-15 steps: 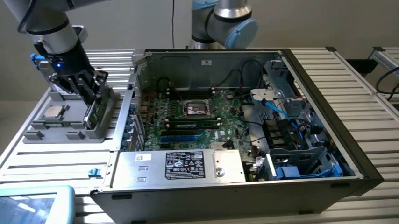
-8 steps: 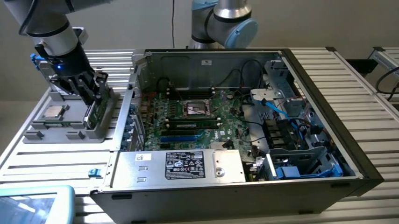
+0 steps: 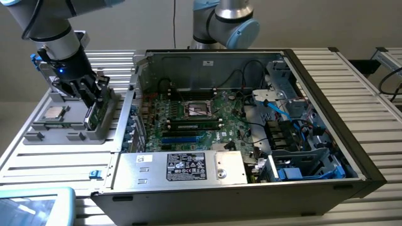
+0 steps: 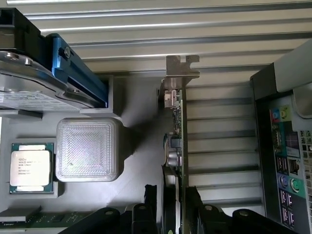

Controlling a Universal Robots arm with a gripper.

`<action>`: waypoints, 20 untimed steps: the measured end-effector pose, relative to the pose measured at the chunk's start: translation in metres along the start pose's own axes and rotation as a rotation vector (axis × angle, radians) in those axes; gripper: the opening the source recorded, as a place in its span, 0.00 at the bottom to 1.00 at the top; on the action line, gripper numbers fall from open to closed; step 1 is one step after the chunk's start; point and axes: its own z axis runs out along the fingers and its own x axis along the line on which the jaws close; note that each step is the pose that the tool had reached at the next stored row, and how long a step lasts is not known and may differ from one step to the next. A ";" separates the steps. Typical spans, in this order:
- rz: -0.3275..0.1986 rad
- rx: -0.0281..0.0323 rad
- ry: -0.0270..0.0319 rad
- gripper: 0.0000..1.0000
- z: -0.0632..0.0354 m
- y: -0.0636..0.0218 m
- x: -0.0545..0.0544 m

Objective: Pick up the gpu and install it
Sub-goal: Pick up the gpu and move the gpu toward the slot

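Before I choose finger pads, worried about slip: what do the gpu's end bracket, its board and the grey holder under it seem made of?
end bracket: bare metal, likely steel; silvery matte sheen, stamped notched tab.
gpu board: green circuit laminate, seemingly fibreglass; seen edge-on with soldered parts.
grey holder: probably printed plastic; dull, uniform grey, soft rounded corners.

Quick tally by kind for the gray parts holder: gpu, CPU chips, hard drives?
gpu: 1
CPU chip: 1
hard drive: 1
Total: 3
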 end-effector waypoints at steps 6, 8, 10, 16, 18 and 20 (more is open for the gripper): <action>0.000 0.0001 0.0001 0.38 0.0004 0.0000 0.000; 0.000 0.0001 0.0002 0.36 0.0006 -0.0001 0.000; 0.000 0.0001 0.0002 0.27 0.0006 -0.0001 0.000; 0.000 0.0000 0.0001 0.27 0.0007 0.0000 0.000; 0.000 0.0001 0.0001 0.27 0.0007 -0.0001 0.000; 0.000 -0.0004 -0.0006 0.27 -0.0040 0.0008 0.000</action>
